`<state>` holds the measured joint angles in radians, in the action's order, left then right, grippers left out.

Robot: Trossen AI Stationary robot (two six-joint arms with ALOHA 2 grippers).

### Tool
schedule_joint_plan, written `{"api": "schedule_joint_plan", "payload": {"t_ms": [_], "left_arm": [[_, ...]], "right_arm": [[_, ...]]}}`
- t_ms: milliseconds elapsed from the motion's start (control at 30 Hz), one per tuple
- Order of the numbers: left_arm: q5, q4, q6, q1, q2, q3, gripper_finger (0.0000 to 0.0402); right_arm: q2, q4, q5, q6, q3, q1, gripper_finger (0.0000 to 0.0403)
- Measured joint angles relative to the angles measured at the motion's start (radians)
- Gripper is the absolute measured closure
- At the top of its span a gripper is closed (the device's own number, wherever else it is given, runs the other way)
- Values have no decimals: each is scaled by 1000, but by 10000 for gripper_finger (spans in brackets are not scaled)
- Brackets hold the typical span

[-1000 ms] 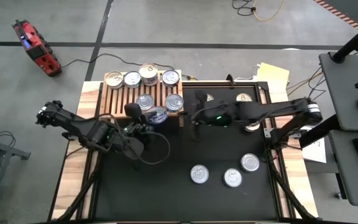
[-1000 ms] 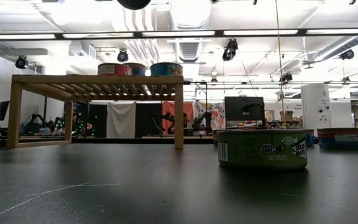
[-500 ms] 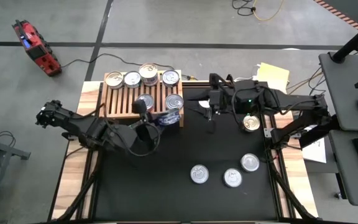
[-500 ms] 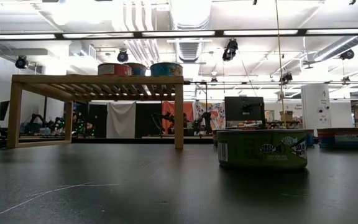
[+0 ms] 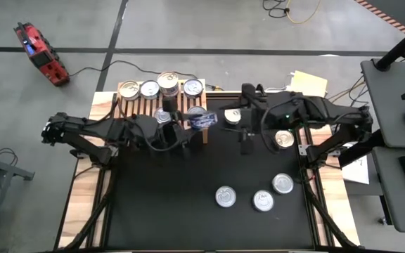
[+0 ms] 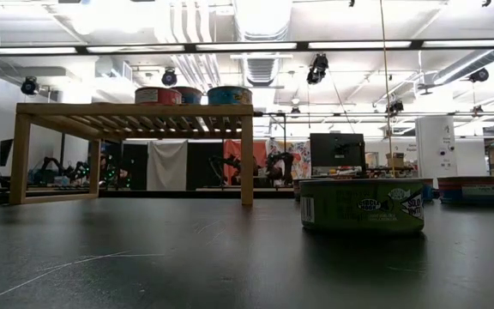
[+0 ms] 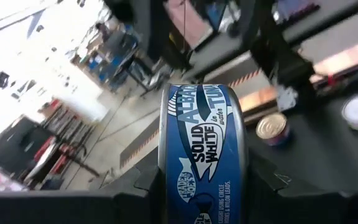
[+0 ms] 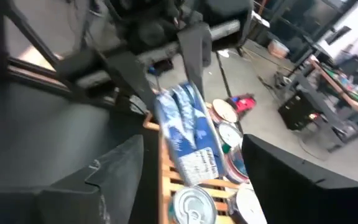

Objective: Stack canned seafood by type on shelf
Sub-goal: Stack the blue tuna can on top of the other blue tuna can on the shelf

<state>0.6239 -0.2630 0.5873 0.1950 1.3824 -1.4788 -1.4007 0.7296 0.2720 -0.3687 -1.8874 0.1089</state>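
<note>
My left gripper (image 5: 194,122) is shut on a blue-labelled tuna can (image 5: 204,119) and holds it in the air by the right end of the wooden slatted shelf (image 5: 136,112). Several silver-lidded cans stand on the shelf, one pair stacked (image 5: 169,81). My right gripper (image 5: 229,117) faces the blue can from the right. It is open, and its fingers (image 8: 114,174) stand wide on either side of the can (image 8: 188,140) without touching it. In the low view the shelf (image 6: 135,110) carries cans, and neither gripper shows. My left gripper pinches the blue can between its two fingers (image 7: 145,183), one on each flat end (image 7: 164,168). The labelled side wall faces its camera. The fingers come about level from the table's left. The can stands on edge, lifted clear of shelf and table.
Three silver-lidded cans (image 5: 225,197) (image 5: 263,201) (image 5: 283,184) lie on the black mat at the near right. One more (image 5: 284,138) sits under my right arm, and another (image 5: 233,114) below my right gripper. A green-labelled can (image 6: 363,206) stands close in the low view.
My left gripper has swung up and toward the table's right and far side with the blue can, turning at the wrist, so the can now stands on edge past the shelf's right end. My right gripper has risen and drawn back toward the right.
</note>
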Motion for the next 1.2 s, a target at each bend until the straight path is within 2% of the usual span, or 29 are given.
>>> {"api": "schedule_joint_plan", "payload": {"t_ms": [200,367,633,900,1133,1200], "left_arm": [[-12,12,6,-15,7,0,283],[-16,28,6,-14,7,0,283],[-52,50,9,-19,8,0,283],[-111,131,95,-28,29,0,283],[-136,144,111,-36,39,0,283],[-138,143,111,-39,40,0,269]], "right_arm": [[-25,-3,28,-23,-4,-6,106],[-30,-2,36,-52,-4,-18,103],[-30,-2,34,-79,-4,-18,129],[-30,3,32,-91,-4,-22,152],[-30,30,31,-93,-2,-22,171],[-30,36,32,-93,-2,-22,184]]}}
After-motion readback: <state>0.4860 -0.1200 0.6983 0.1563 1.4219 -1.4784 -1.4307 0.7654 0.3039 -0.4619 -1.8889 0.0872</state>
